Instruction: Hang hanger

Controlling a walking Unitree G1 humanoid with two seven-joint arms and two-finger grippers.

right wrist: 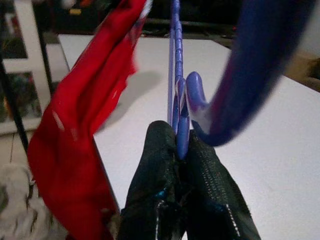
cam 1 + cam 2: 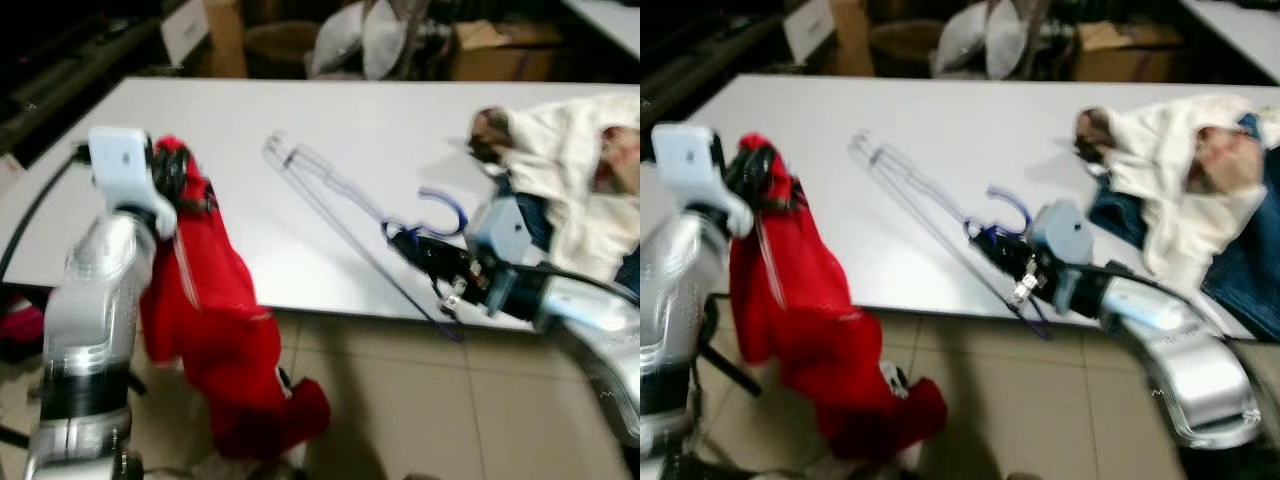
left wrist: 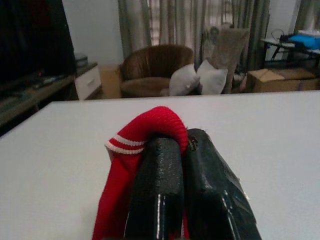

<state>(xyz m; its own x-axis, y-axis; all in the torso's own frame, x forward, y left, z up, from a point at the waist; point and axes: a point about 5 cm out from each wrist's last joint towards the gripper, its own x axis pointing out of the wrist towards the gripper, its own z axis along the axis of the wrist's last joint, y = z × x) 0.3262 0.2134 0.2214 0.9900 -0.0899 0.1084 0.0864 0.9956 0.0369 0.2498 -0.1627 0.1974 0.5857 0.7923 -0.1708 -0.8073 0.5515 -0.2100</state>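
A clear blue plastic hanger [image 2: 340,215] is held slanted above the white table [image 2: 330,130], its hook [image 2: 445,212] near the front edge. My right gripper [image 2: 400,238] is shut on the hanger just below the hook; the right wrist view shows the black fingers [image 1: 165,170] pinching the blue bar [image 1: 176,75]. At the table's left corner my left gripper [image 2: 178,172] is shut on the collar of a red garment [image 2: 215,330], which hangs down off the table edge toward the floor. In the left wrist view the red ribbed collar [image 3: 150,130] is clamped between the fingers.
A pile of white and blue clothes [image 2: 570,170] lies on the table's right end. Tiled floor [image 2: 420,400] runs in front of the table. Beyond it stand a brown armchair with pillows [image 3: 165,75] and cardboard boxes [image 2: 500,50].
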